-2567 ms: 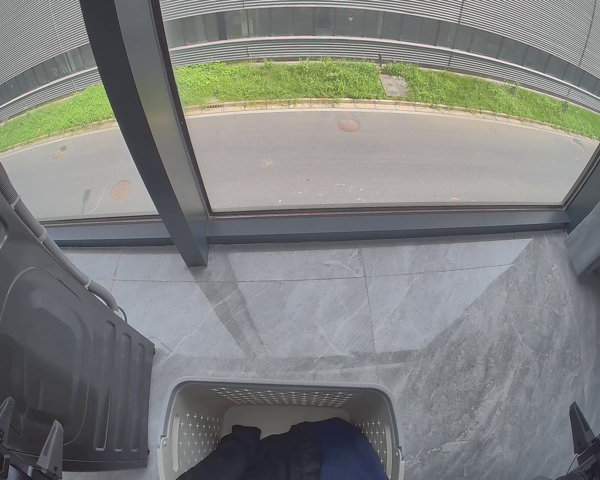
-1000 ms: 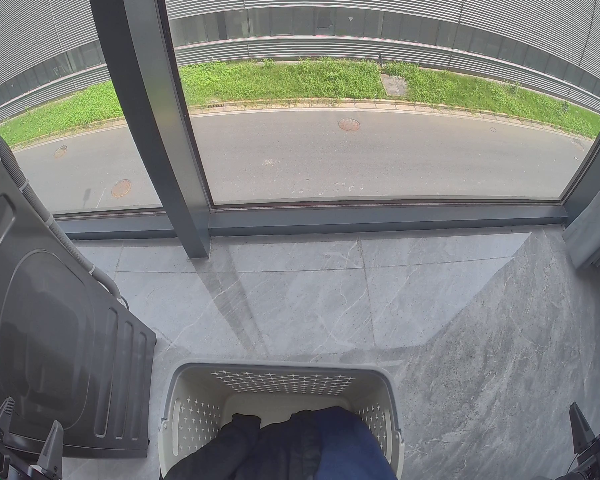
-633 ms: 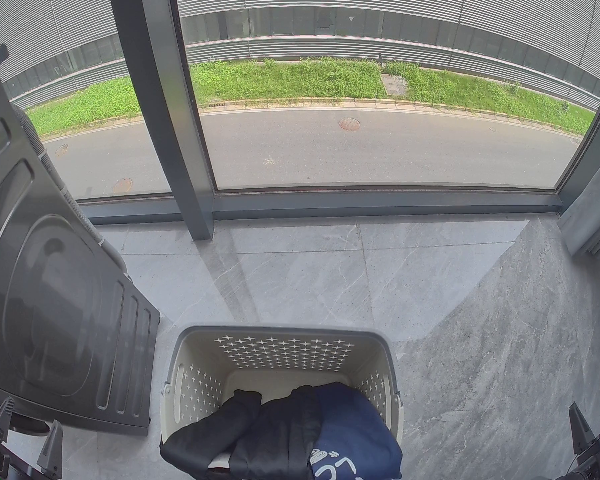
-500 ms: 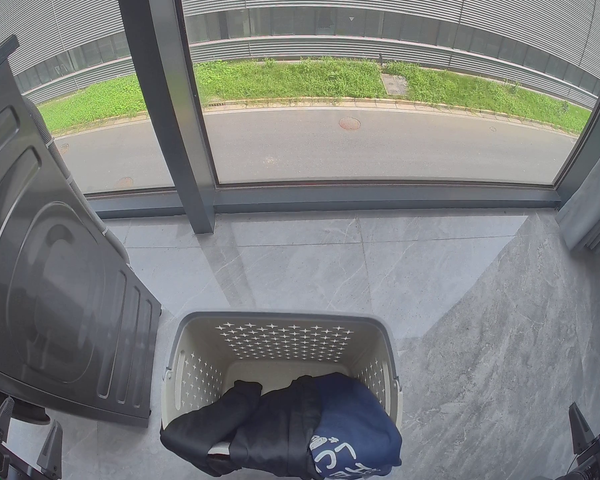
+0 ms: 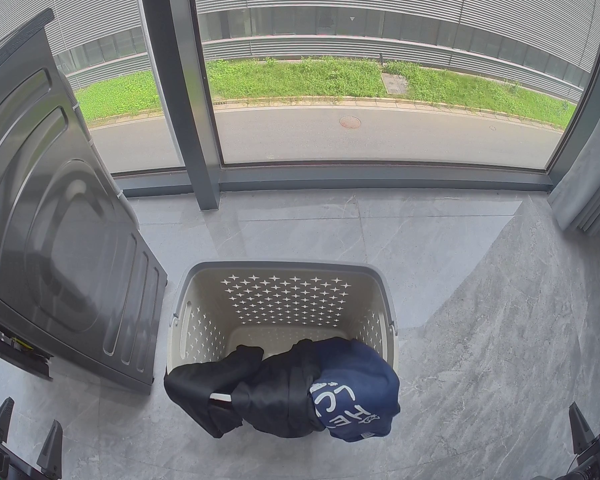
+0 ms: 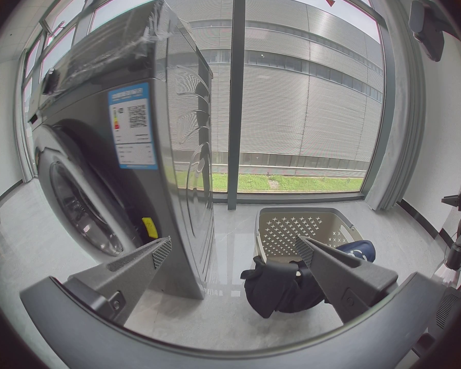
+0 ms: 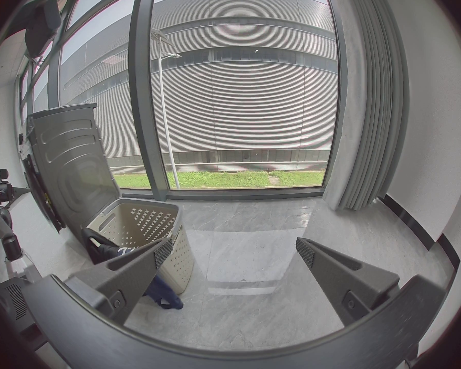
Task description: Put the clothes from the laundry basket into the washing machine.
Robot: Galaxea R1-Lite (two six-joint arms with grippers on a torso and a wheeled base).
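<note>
Reference: laundry basket [image 5: 283, 267], sitting on the grey tile floor [image 5: 460, 281].

- Clothes [image 5: 283, 388], black pieces and one navy piece, are lying bunched at the basket's near end. They are spilling over its near rim and hanging down the outer wall. The basket's far half is showing its pale bottom.
- Washing machine [image 5: 67, 235] is standing just left of the basket with a dark ribbed panel facing it. A narrow strip of floor is running between the two near the basket's far corner. Closer in, I cannot tell whether they are touching. The machine's round door is facing away from the basket.
- Open tile is stretching beyond the basket to the window sill [image 5: 380, 178]. A wider stretch is running right of the basket to the curtain [image 5: 590, 181].
- Left gripper [image 5: 31, 413] is hanging low, nearer than the basket and to its left, by the machine's near corner, with its jaws standing apart.
- Right gripper [image 5: 592, 395] is hanging well to the basket's right, also nearer than it, over open tile, with its jaws spread apart.
</note>
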